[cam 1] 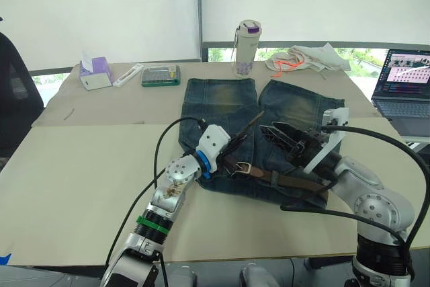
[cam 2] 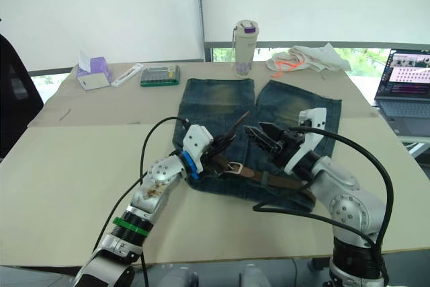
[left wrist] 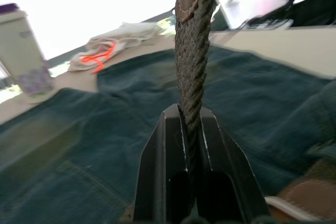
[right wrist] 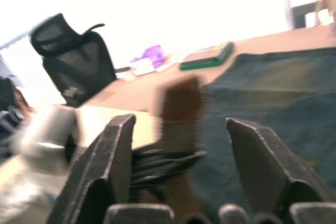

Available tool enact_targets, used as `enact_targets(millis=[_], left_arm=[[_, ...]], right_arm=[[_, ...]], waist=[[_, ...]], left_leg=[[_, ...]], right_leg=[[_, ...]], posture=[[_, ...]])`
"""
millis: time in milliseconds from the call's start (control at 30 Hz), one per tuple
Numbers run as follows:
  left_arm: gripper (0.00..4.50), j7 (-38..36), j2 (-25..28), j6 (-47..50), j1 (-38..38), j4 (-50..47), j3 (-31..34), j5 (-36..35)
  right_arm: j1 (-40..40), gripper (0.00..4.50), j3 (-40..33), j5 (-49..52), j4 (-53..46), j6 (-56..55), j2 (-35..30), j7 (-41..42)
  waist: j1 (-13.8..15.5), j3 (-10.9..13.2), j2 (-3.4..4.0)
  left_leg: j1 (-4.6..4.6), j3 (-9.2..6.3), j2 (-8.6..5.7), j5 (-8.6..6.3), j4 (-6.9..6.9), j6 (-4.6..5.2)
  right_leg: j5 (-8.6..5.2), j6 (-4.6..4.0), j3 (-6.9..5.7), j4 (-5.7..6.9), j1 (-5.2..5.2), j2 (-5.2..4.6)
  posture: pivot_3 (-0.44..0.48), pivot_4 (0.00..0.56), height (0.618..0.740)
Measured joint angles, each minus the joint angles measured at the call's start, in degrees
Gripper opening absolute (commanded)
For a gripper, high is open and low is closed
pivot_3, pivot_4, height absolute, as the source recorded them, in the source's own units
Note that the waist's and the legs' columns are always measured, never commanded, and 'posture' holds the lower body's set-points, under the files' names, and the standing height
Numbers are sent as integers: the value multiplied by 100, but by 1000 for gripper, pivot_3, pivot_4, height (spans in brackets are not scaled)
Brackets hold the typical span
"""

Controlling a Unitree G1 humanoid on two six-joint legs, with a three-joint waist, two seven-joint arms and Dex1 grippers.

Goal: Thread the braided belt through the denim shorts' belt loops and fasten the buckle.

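The denim shorts (cam 1: 228,109) lie flat in the middle of the table, waistband toward me. The braided belt (cam 1: 295,182) runs along the waistband, with its silver buckle (cam 1: 243,168) near the left end. Its free tip (cam 1: 254,123) sticks up over the shorts. My left gripper (cam 1: 234,142) is shut on this braided end; in the left wrist view the strap (left wrist: 191,77) rises from between the closed fingers (left wrist: 215,171). My right gripper (cam 1: 267,131) stands open just right of the tip, fingers (right wrist: 118,150) spread with the blurred tip ahead of them. What looks like a belt loop (cam 2: 265,178) crosses the strap.
At the table's far side stand a bottle with a purple cap (cam 1: 247,46), a green box (cam 1: 160,75), a purple tissue box (cam 1: 95,72) and a crumpled white cloth (cam 1: 306,58). An open laptop (cam 1: 405,89) sits at the right. A black chair (right wrist: 73,64) stands at the left.
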Motion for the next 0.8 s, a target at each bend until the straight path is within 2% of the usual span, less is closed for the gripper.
enact_targets(millis=[200, 333, 533, 633, 800], left_arm=[[0, 579, -106, -385, -34, 286, 5, 466], [0, 623, -89, -546, -69, 388, -2, 553], [0, 624, -71, -618, -82, 398, -3, 593], [0, 624, -80, -622, -62, 397, -11, 597], [0, 614, -108, -651, -18, 397, -39, 622]], right_arm=[[-2, 2925, 185, 321, -127, 341, 259, -876], [-192, 2925, 276, 445, 16, 388, 798, -1578], [-495, 2925, 250, 673, 284, 386, 1130, -2206], [-562, 2143, 234, 764, 374, 385, 1166, -2398], [-562, 395, 213, 907, 402, 385, 1158, -2600]], waist=[[2, 0, 0], [-15, 0, 1], [-11, -1, 3], [-4, -1, 3], [-15, -1, 3]], left_leg=[[-2, 0, -1, 0, 1, 0], [-1, 1, 0, 0, 1, 0], [-1, 0, -1, 0, 1, 1], [-2, 0, -2, 0, 2, 1], [-1, 0, 0, 0, 1, 1]], right_leg=[[0, 2, -2, 0, 0, -2], [0, 2, -1, 7, -4, 0], [0, 2, -2, 7, -5, 0], [0, 3, -3, 6, -4, -1], [0, 2, -3, 7, -5, 0]], posture=[[0, 150, 740], [0, 150, 740], [0, 150, 740], [0, 150, 740], [0, 150, 740]])
